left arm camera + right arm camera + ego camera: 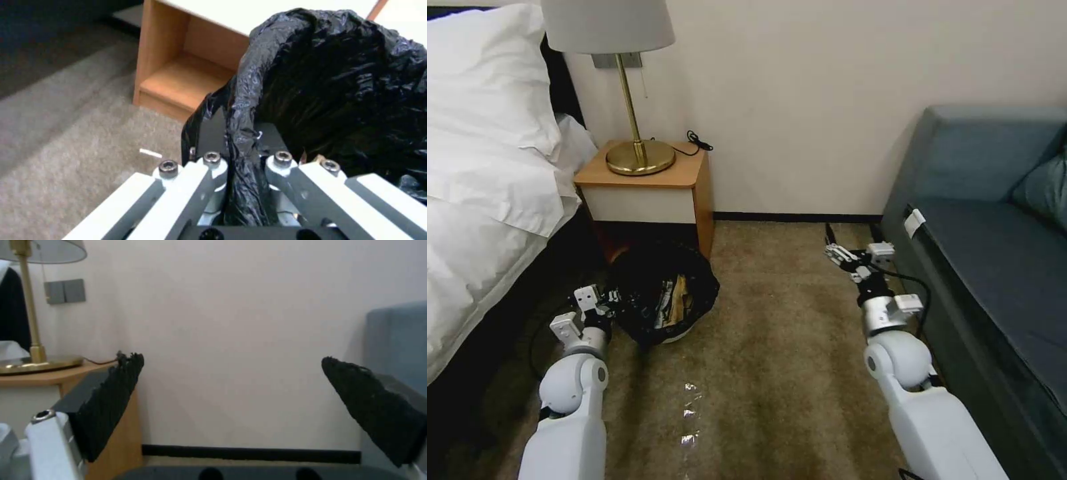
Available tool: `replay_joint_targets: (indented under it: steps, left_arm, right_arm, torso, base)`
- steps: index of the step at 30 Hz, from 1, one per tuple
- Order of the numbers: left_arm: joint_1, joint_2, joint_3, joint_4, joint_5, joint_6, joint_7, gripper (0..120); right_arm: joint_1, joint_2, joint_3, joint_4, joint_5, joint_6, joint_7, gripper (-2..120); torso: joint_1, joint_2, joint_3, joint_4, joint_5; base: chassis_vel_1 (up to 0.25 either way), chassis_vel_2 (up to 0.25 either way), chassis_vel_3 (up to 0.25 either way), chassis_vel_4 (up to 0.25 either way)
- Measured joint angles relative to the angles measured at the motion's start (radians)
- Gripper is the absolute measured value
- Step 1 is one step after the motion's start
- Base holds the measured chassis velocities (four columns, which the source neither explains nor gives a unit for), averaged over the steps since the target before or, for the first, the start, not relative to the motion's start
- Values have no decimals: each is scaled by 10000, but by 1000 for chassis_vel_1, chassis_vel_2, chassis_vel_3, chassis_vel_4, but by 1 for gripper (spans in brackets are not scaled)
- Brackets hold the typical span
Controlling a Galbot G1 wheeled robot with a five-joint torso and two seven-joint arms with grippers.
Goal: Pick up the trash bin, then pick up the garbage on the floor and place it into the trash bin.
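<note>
Head view: the trash bin (664,297), a small white bin lined with a crinkled black bag (700,283) folded over its rim, sits at the left of the carpet (787,373), just in front of the wooden nightstand (647,190) and beside the bed (480,220). It leans toward the robot, its mouth turned up and forward, and inside it some litter shows: a dark-and-yellow wrapper (677,300) lying against the liner, with other pieces too dim to tell apart. The left gripper (612,298) reaches the bin at its near left rim. In the left wrist view the left gripper (242,150) is clamped on the rim, one finger (211,130) outside the bag-covered wall and the other inside, with the black bag (338,83) bunched between them; the nightstand's open lower shelf (186,80) lies just beyond. The right gripper (835,250) hovers over the carpet on the right side, near the blue sofa (994,220) and well apart from the bin. In the right wrist view the right gripper (231,373) has its black pads (111,400) spread wide with nothing between them, facing the pale wall (231,323) and its dark baseboard (249,453). A brass lamp (637,133) stands on the nightstand's tabletop. A glossy patch (688,413) glints on the carpet between the two arms; what it is cannot be told.
</note>
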State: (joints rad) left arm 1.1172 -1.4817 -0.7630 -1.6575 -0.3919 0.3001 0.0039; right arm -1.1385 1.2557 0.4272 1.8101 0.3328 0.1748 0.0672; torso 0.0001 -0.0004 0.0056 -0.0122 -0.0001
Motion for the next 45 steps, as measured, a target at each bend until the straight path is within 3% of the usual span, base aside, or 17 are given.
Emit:
replay_joint_targets:
  steps: [9, 19, 36, 45]
  left_arm:
    - [-532, -114, -113, 1268, -522, -576, 167, 5]
    - [-1014, -217, -111, 2236, -561, -822, 225, 5]
    - [-1511, -274, -119, 3155, -380, -970, 116, 5]
    - [-1512, -266, -87, 2956, -337, -849, 86, 34]
  right_arm:
    - [-541, 43, 437, 111, -84, 222, -228, 99]
    - [-879, 38, 519, 158, -219, 394, -350, 98]
    - [-1328, 37, 735, 69, -527, 796, -518, 93]
    - [-1349, 37, 778, 66, -521, 807, -650, 94]
  torso:
    - [0, 0, 0, 1, -1]
    - [0, 0, 0, 2, -1]
    - [0, 0, -1, 3, 3]
    - [0, 0, 2, 1, -6]
  base:
    - [0, 0, 0, 0]
    - [0, 0, 0, 0]
    - [0, 0, 0, 0]
    - [0, 0, 0, 0]
